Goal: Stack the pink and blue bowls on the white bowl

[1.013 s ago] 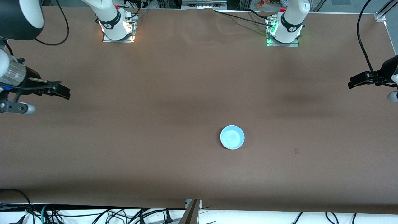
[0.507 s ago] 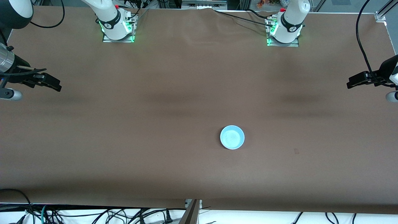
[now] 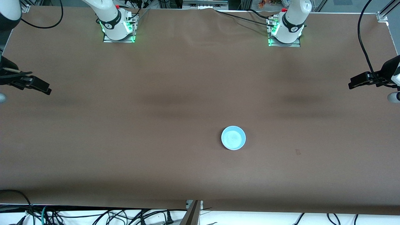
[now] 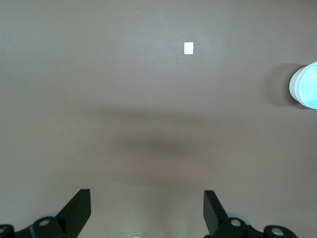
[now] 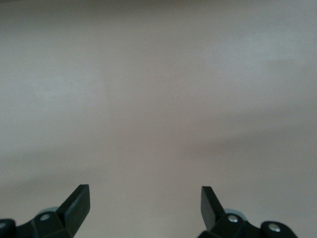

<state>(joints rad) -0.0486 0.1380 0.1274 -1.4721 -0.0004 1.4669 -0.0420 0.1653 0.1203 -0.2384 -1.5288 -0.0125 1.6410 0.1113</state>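
The light blue bowl (image 3: 233,137) sits upright on the brown table, nearer the front camera than both arm bases. It also shows at the edge of the left wrist view (image 4: 304,85), with a pale side below its blue inside. No pink bowl and no white bowl shows apart from it; whether they lie under it I cannot tell. My left gripper (image 4: 147,198) is open and empty over bare table at the left arm's end; its hand shows in the front view (image 3: 379,76). My right gripper (image 5: 144,196) is open and empty over bare table at the right arm's end.
A small pale tag (image 4: 188,48) lies flat on the table between the bowl and the left arm's end; it shows as a faint mark in the front view (image 3: 297,152). Cables hang along the table's front edge (image 3: 193,204).
The right arm has drawn back toward its end of the table and is mostly out of the front view. The left arm and the blue bowl have not visibly moved.
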